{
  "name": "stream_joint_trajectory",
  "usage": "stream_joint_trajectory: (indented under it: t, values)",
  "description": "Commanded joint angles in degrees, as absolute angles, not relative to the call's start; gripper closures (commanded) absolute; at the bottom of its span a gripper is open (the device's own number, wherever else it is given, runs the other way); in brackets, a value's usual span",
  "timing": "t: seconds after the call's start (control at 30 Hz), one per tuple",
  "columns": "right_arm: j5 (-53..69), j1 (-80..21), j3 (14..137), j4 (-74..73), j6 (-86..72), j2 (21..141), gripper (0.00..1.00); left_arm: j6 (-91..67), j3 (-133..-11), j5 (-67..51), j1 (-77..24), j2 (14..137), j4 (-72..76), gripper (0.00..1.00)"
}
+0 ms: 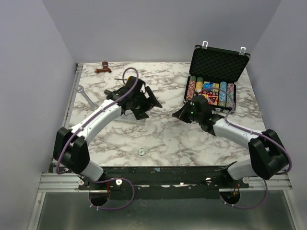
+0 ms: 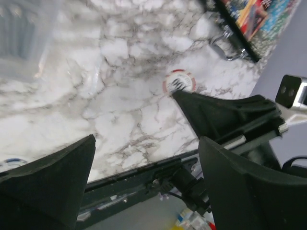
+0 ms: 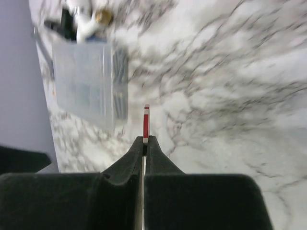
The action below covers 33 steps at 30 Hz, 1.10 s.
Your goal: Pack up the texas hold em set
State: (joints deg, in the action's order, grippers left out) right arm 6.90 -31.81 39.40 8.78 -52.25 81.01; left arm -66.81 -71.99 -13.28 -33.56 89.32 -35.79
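Note:
The black case (image 1: 219, 63) of the texas hold em set stands open at the back right, with rows of coloured chips (image 1: 211, 92) in its tray. My right gripper (image 3: 145, 139) is shut on a red-and-white poker chip (image 3: 146, 122), held edge-on above the marble. In the top view the right gripper (image 1: 180, 114) sits just left of the case. The same chip (image 2: 180, 82) shows at the right gripper's tip in the left wrist view. My left gripper (image 2: 146, 143) is open and holds nothing. From above, the left gripper (image 1: 146, 105) hangs mid-table, facing the right one.
A clear plastic compartment box (image 3: 88, 86) lies on the marble beyond the held chip. A wrench (image 1: 86, 96) and a red tool (image 1: 102, 68) lie at the back left. A small round disc (image 1: 141, 151) rests near the front edge. The case's latch (image 2: 230, 48) shows beside its corner.

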Motion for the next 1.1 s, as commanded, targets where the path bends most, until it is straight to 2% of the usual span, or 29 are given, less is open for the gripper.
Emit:
stream_joint_trajectory:
  t: [0.0,0.13,0.23,0.37,0.57,1.07]
  values:
    - [-3.56,-24.38,48.23,-8.37,-56.83,82.08,0.99,-52.97,-72.1,-13.75,-25.02,79.78,-32.57,0.13]
    - [2.58,-13.41,55.64,-15.83,-64.02,86.61,0.99,-46.5,-69.01,-24.53,-17.26,74.8,-27.42,0.13]
    - [4.46,-9.67,62.53,-20.78,-67.91,91.93,0.99,-40.99,-67.83,-28.81,-14.46,71.77,-25.05,0.13]
    - [3.71,-9.11,67.32,-22.76,-73.01,96.04,0.99,-35.9,-65.5,-29.6,-14.33,69.04,-22.65,0.14]
    - [4.66,-9.15,66.97,-20.49,-79.79,97.25,0.99,-33.34,-62.44,-31.89,-14.32,67.89,-20.95,0.15]
    - [10.08,-9.11,66.1,-15.39,-86.92,101.86,0.99,-36.62,-60.89,-39.37,-14.3,69.14,-17.08,0.18]
